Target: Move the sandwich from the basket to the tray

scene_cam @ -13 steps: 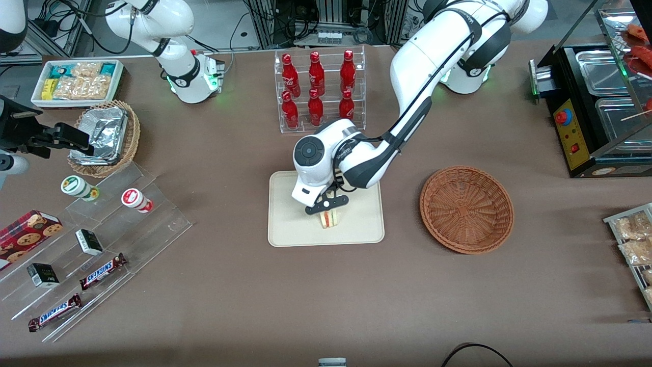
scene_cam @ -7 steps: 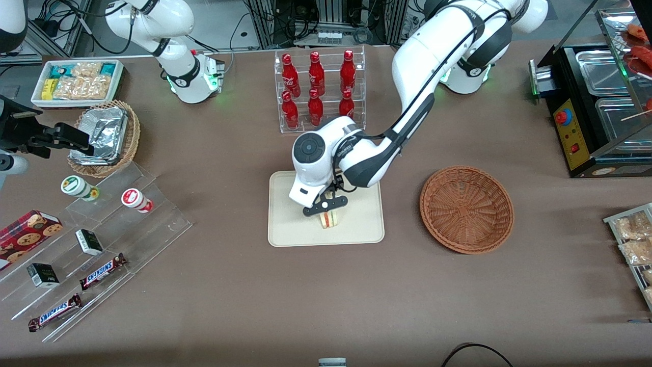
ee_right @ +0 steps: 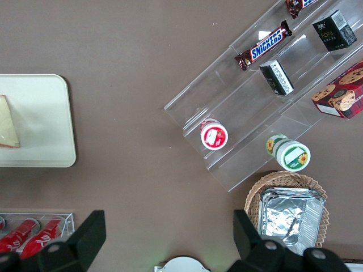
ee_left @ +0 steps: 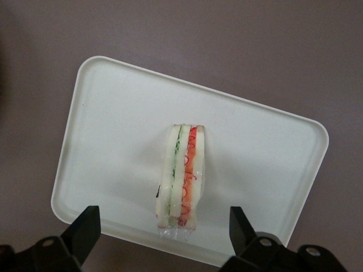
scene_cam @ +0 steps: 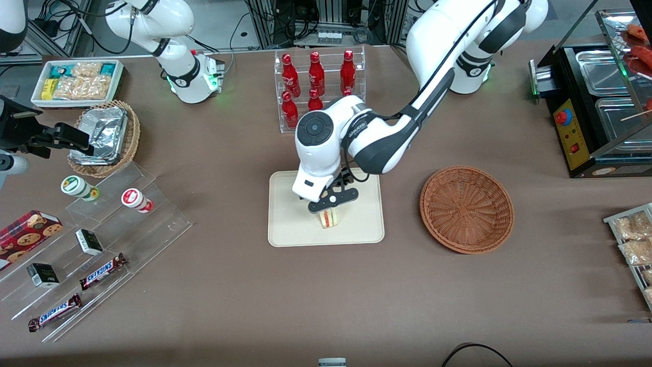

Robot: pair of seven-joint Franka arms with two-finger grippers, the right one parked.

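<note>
On the tray (scene_cam: 290,224) the sandwich (scene_cam: 330,218) lies free; gripper (scene_cam: 333,201) spread wide well above it, clear of the bread; basket (scene_cam: 466,209) beside tray.

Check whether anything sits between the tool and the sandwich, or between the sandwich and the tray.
Nothing visible does. The sandwich already stands on the tray, with no other item on it. The tool hovers open directly above the sandwich, its fingers spread wide to either side with only air between. The basket holds nothing.

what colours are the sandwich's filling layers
Green and red-orange between white bread on the sandwich, clearest in the left wrist view; gripper open above.
</note>
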